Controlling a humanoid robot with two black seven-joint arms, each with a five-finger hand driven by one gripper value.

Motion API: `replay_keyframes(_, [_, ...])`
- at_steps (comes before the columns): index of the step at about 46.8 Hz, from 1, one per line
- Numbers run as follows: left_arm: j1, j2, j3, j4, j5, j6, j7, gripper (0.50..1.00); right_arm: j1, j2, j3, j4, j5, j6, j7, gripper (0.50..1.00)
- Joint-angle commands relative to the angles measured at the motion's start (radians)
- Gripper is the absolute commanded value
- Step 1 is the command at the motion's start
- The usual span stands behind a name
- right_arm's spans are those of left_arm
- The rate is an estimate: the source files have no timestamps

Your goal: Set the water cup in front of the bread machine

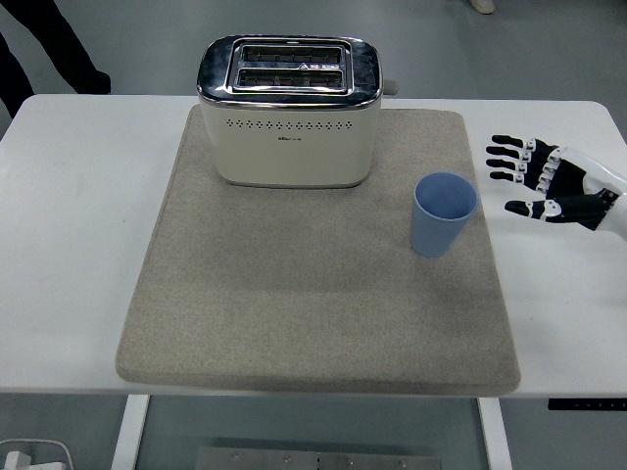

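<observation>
right hand [549,182]: fingers [505,162] spread wide and pointing toward the picture's left, thumb [524,208] set apart below them — nothing held. the hand is over the bare white table [69,196], just off the right edge of the mat, palm side turned toward the cup. a clear gap separates the fingertips from the cup; no contact.

water cup [443,213]: light blue, upright, open mouth up, no contents visible. it stands on the grey mat [294,304] near the mat's right edge, to the right of the bread machine and slightly nearer the camera than its front face — apart from it, not touching.

bread machine [288,110]: cream body with a chrome top, two slots, standing at the far middle of the mat. the mat area directly before its front face is bare.

a person's dark trouser legs [39,44] show at the top left corner, beyond the table's far edge.
</observation>
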Motion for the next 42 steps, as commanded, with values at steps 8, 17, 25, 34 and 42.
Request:
replay_keyframes(8, [0.000, 0.000, 0.000, 0.000, 0.000, 0.000, 0.000, 1.000, -0.018, 0.017, -0.002, 0.001, -0.058, -0.059, 0.014, 0.928])
replay_keyframes(17, [0.000, 0.000, 0.000, 0.000, 0.000, 0.000, 0.000, 1.000, -0.036, 0.033, -0.016, 0.006, -0.067, -0.128, 0.016, 0.928])
replay_keyframes(25, [0.002, 0.000, 0.000, 0.000, 0.000, 0.000, 0.000, 1.000, -0.062, 0.058, -0.020, 0.020, -0.081, -0.146, 0.020, 0.928])
replay_keyframes(34, [0.000, 0.000, 0.000, 0.000, 0.000, 0.000, 0.000, 1.000, -0.075, 0.078, -0.020, 0.038, -0.081, -0.165, 0.026, 0.928])
replay_keyframes(42, [0.000, 0.000, 0.000, 0.000, 0.000, 0.000, 0.000, 1.000, -0.076, 0.106, -0.022, 0.039, -0.081, -0.180, 0.026, 0.928])
